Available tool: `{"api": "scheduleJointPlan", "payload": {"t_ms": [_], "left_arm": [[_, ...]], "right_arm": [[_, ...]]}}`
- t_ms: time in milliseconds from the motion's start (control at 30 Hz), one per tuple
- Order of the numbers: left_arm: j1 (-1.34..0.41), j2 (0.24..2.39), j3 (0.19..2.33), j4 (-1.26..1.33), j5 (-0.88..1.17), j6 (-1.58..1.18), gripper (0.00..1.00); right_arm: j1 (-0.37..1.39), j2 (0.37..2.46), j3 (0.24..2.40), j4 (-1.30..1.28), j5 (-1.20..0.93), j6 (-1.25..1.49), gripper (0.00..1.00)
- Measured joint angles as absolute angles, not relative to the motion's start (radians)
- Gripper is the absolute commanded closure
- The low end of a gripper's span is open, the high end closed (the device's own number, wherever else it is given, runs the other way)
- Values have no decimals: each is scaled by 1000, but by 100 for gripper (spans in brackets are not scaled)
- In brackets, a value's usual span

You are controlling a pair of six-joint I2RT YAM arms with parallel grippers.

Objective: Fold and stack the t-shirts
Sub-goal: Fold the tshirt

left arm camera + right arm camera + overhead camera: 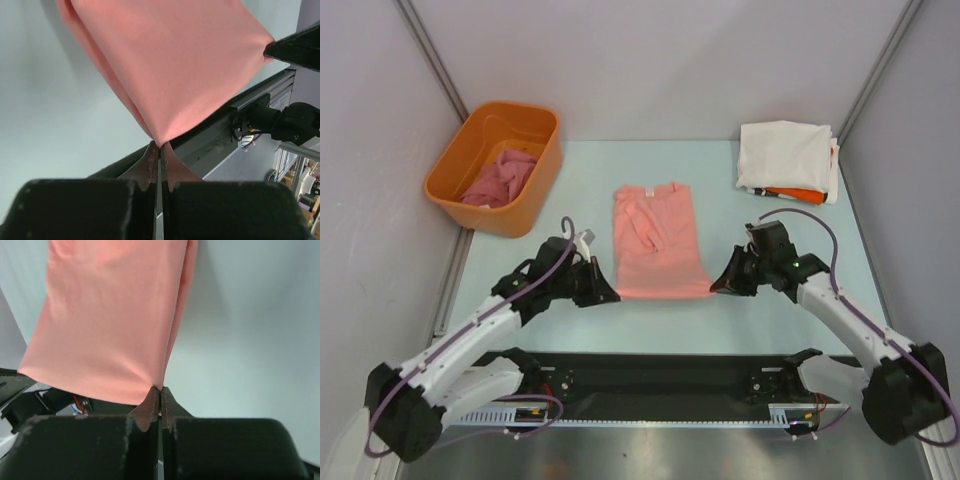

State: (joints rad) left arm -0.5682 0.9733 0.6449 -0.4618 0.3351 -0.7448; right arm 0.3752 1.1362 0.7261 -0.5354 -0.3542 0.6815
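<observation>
Top view: salmon-pink t-shirt (655, 243) at the table (580, 190) centre, its near hem lifted off the table, left gripper (613, 294) at its near left corner, right gripper (715, 288) at near right corner. Left wrist: jaws clamped on the shirt's hem corner. Right wrist: jaws pinched tight on the other hem corner.

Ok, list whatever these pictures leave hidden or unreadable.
- Top view: the orange shirt lies under the white shirt. Only an edge shows, and how many layers sit beneath is unclear.
- Top view: the rose shirt is crumpled inside the tub, so its shape is unreadable.
- Both wrist views: the salmon shirt is cut off by the top edge, so the collar and sleeves are out of view.
</observation>
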Motion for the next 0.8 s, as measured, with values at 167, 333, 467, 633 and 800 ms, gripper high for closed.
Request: {"api": "scheduleJointPlan", "payload": {"t_ms": [167, 333, 467, 633, 800], "left_arm": [[-584, 863, 694, -607, 307, -768, 94], [-579, 954, 828, -677, 270, -756, 96], [-530, 1080, 938, -697, 262, -730, 97], [-445, 1265, 1082, -706, 273, -681, 99], [-371, 1460, 1240, -706, 292, -632, 99]], "right_arm": [[401, 1008, 779, -684, -340, 701, 100], [393, 1077, 949, -757, -304, 681, 100], [373, 1214, 1073, -769, -282, 647, 100], [340, 1408, 1226, -780, -271, 599, 100], [300, 1610, 1421, -779, -279, 557, 100]]}}
